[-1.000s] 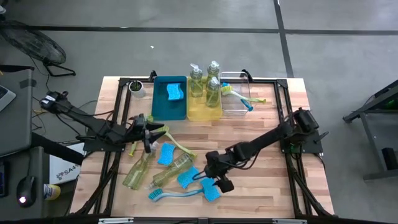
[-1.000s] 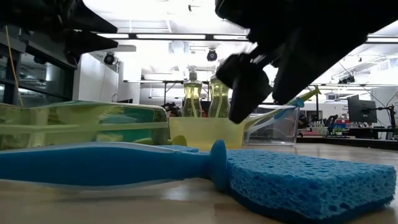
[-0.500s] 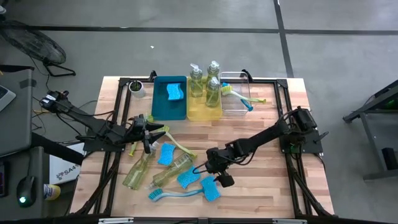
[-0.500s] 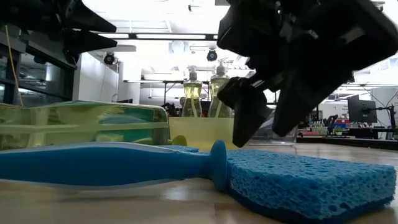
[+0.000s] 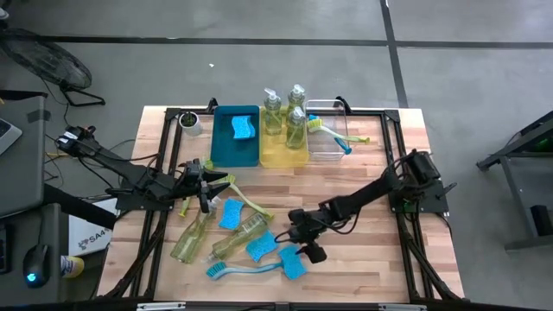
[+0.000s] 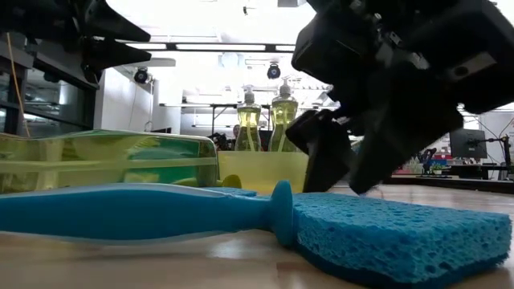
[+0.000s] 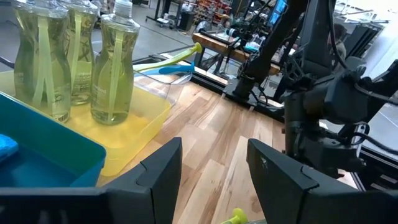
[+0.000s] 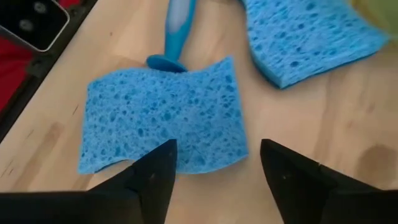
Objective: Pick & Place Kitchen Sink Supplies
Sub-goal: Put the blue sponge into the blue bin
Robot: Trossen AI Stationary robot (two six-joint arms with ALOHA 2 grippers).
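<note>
My right gripper point(image 5: 306, 250) hangs open, slanting down, low over a blue wavy-edged sponge point(image 8: 165, 118) that lies flat on the table near its front edge; the two fingers stand over the sponge's end, one over it and one just past its side. A blue dish brush point(image 5: 242, 268) lies with its handle end against this sponge point(image 6: 401, 233). My left gripper point(image 5: 210, 183) hovers open and level at the table's left, nothing between its fingers point(image 7: 155, 174). Two soap bottles point(image 5: 192, 238) point(image 5: 240, 235) and two more sponges point(image 5: 231, 213) point(image 5: 261, 247) lie on the wood.
At the far edge stand a teal tray point(image 5: 226, 149) holding a sponge point(image 5: 244, 128), a yellow tray point(image 5: 281, 157) with three upright pump bottles, and a clear box point(image 5: 327, 149) with brushes. A white cup point(image 5: 190, 123) stands far left. A yellow-green brush point(image 5: 240, 197) lies beside my left gripper.
My right gripper has sunk toward the blue sponge near the table's front edge and has tipped a little more steeply. The sponge and the brush have stayed where they lay.
</note>
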